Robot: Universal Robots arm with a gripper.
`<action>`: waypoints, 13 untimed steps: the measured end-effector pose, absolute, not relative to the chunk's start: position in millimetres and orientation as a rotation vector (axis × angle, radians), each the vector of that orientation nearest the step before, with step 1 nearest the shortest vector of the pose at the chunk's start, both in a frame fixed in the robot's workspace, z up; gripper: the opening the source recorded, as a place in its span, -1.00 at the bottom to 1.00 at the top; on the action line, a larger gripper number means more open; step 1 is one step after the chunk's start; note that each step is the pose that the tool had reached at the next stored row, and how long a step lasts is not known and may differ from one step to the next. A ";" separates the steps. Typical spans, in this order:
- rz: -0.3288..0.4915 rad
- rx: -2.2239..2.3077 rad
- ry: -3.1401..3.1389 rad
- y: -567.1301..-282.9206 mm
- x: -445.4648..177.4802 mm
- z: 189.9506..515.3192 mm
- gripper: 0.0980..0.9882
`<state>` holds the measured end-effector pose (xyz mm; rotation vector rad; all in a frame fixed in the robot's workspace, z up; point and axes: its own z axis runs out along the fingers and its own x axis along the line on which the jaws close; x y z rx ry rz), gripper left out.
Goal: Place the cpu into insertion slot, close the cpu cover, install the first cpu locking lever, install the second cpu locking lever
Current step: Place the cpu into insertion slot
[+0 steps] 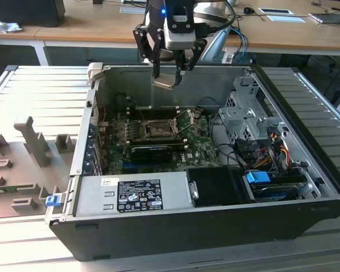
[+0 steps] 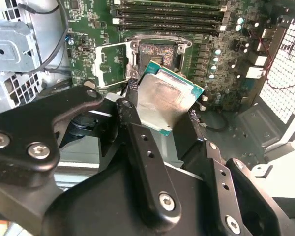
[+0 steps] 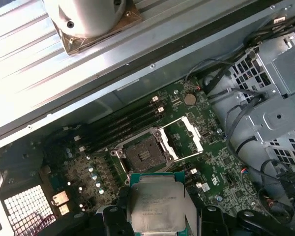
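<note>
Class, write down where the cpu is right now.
The cpu is gripped in the hand, high over the open computer case in the exterior view, above the motherboard and not yet in the empty socket.

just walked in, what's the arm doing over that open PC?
The gripper is shut on the cpu, gripping it by its edges and holding it in the air above the open case, near the back wall. The socket on the motherboard is empty and its cover is flipped open beside it. The cpu is not yet placed and the cover is not yet closed.
</note>
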<state>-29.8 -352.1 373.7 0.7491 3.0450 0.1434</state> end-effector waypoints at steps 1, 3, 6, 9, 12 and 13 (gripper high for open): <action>0.143 0.764 3.041 -352.1 -29.8 373.5 -0.03; 0.143 0.794 3.032 -352.1 -29.8 373.1 -0.03; 0.143 0.843 3.017 -352.1 -29.8 372.8 -0.03; 0.143 0.884 3.004 -352.1 -29.8 372.6 -0.03; 0.143 0.917 2.993 -352.1 -29.8 372.5 -0.03; 0.143 0.930 2.989 -352.1 -29.8 372.4 -0.03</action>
